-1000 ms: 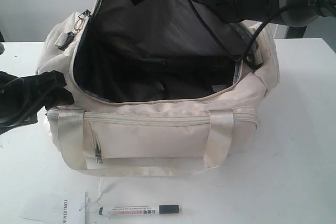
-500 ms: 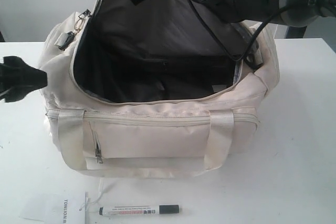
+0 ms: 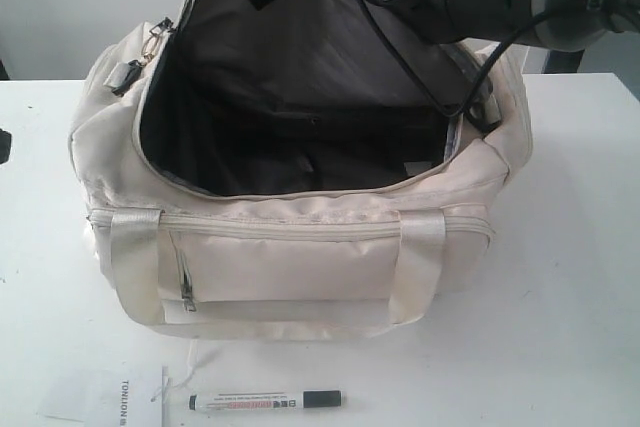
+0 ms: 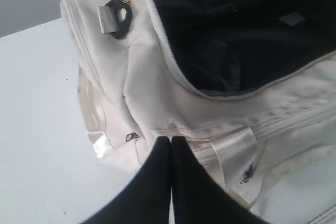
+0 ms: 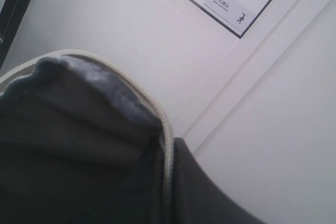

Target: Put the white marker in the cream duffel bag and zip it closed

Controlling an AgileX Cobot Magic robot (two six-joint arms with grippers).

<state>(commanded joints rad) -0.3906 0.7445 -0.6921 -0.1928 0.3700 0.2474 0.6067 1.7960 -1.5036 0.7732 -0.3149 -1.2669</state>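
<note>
Right gripper point(image 5: 168, 156) pinches the flap point(image 3: 300, 37) upright, holding the bag point(image 3: 300, 267) open for the marker point(image 3: 265, 401) at the front edge of the table point(image 3: 580, 297); left gripper point(image 4: 171, 145), fingers point(image 4: 157, 177) together and empty, sits beside the bag's end.

The cream duffel bag point(image 3: 300, 257) is sitting wide open on the white table point(image 3: 580, 297), flap standing up (dark lining showing), while the white marker point(image 3: 265, 402) is lying in front of it, just beside a paper tag point(image 3: 100, 394).
</note>
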